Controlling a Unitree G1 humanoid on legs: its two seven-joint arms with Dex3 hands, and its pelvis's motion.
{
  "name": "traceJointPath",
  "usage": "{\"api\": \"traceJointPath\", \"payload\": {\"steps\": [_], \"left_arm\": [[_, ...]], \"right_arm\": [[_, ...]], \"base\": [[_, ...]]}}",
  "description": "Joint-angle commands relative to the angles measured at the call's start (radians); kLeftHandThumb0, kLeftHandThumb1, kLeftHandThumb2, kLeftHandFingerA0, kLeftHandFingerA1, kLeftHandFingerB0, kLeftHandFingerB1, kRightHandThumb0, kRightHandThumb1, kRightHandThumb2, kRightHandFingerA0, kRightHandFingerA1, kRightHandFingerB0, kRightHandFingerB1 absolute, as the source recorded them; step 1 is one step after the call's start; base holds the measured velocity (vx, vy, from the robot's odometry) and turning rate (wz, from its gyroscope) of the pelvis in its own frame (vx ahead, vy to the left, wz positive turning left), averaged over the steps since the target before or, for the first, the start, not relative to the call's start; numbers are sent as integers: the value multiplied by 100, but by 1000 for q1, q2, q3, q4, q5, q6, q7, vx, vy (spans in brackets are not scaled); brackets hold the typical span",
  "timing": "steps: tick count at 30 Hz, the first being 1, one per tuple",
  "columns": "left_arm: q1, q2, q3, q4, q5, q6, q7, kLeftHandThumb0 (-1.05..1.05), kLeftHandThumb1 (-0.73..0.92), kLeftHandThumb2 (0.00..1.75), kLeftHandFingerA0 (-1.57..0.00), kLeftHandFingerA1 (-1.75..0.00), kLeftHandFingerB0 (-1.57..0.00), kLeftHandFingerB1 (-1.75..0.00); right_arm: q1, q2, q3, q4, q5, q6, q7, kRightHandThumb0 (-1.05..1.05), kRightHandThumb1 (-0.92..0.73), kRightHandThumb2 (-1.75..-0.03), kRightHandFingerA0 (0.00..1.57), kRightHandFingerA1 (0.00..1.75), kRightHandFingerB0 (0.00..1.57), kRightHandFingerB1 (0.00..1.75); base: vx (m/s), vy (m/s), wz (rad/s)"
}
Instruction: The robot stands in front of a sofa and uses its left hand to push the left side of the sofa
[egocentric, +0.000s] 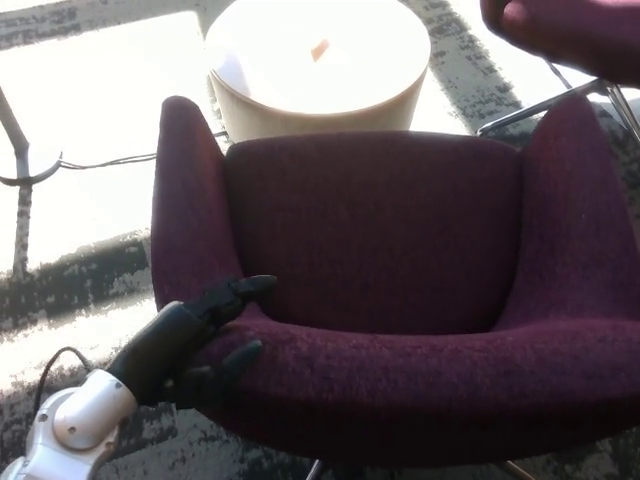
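Observation:
A dark maroon sofa chair (390, 260) fills most of the head view, its seat facing away from me. My left hand (190, 340) is pressed against the chair's front left corner, where the left armrest (185, 210) meets the near edge. Its fingers (240, 292) are spread and lie flat on the fabric, holding nothing. The white forearm (75, 425) comes in from the bottom left. My right hand does not show.
A round cream side table (315, 65) stands just behind the chair. Another maroon chair with a metal leg (545, 90) is at the top right. A dark cable (110, 160) runs over the sunlit patterned carpet at the left.

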Motion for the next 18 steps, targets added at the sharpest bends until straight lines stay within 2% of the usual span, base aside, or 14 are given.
{"api": "traceJointPath", "payload": {"steps": [1,3,4,5,6,7,9,10,11,12,13,14,17,18], "left_arm": [[38,-73,-96,6,38,28,-54,-85,74,114,0,-32,-11,-31],[41,-90,-128,-17,42,50,-57,-92,80,117,0,-23,-12,-25],[42,-93,-133,-20,42,50,-57,-93,80,116,0,-26,-13,-27],[45,-101,-147,-34,40,61,-59,-85,73,109,-3,-35,-9,-33],[49,-108,-157,-46,37,79,-63,-85,73,109,-3,-35,-9,-33],[48,-110,-167,-55,42,89,-62,-91,77,115,-1,-33,-13,-33],[43,-132,-199,-58,44,95,-64,-97,80,116,0,-39,-9,-38],[39,-139,-212,-57,51,103,-63,-86,72,113,-6,-44,-8,-43],[32,-139,-236,-59,84,100,-48,-38,42,108,-1,-49,0,-48],[29,-137,-246,-61,95,98,-41,-38,42,108,-1,-49,0,-48],[26,-143,-264,-66,110,99,-35,-93,92,72,-16,-36,-11,-30],[24,-154,-280,-63,114,105,-35,-88,76,116,-9,-47,-4,-40],[12,-169,-310,-53,132,105,-27,-94,79,117,-11,-46,-8,-41],[9,-176,-318,-48,126,100,-36,-85,76,114,-4,-40,-11,-38]], "right_arm": [[-5,-18,2,1,5,-15,-11,-53,-63,-102,52,61,37,53],[-8,-20,7,3,-2,-13,-18,-53,-62,-102,52,61,37,52],[-9,-19,5,3,2,-12,-15,-59,-72,-65,56,43,49,40],[-9,-18,2,2,7,-10,-9,-56,-76,-63,55,41,51,39],[-9,-19,2,2,7,-10,-9,-56,-76,-63,55,41,51,39],[-11,-18,2,2,8,-8,-9,-57,-76,-63,55,41,51,39],[-14,-20,5,1,3,-10,-11,-58,-76,-63,55,41,52,39],[-15,-20,7,1,1,-5,-14,-58,-77,-63,54,40,52,39],[-17,-20,4,1,4,-1,-11,-58,-76,-63,54,40,52,39],[-17,-20,4,1,6,-1,-10,-58,-76,-63,54,40,52,39],[-16,-19,4,1,6,-3,-12,-57,-76,-63,53,40,53,39],[-17,-18,0,1,12,-1,-5,-59,-76,-63,54,40,52,39],[-19,-20,-2,5,14,-4,3,-61,-76,-63,55,41,52,39],[-18,-21,0,3,11,-2,1,-62,-76,-63,54,40,52,39]], "base": [[0,0,0],[0,0,0],[0,0,0],[0,0,0],[0,0,0],[0,0,0],[0,0,0],[0,0,0],[0,0,0],[0,0,0],[0,0,0],[0,0,0],[0,0,0],[0,0,0]]}}
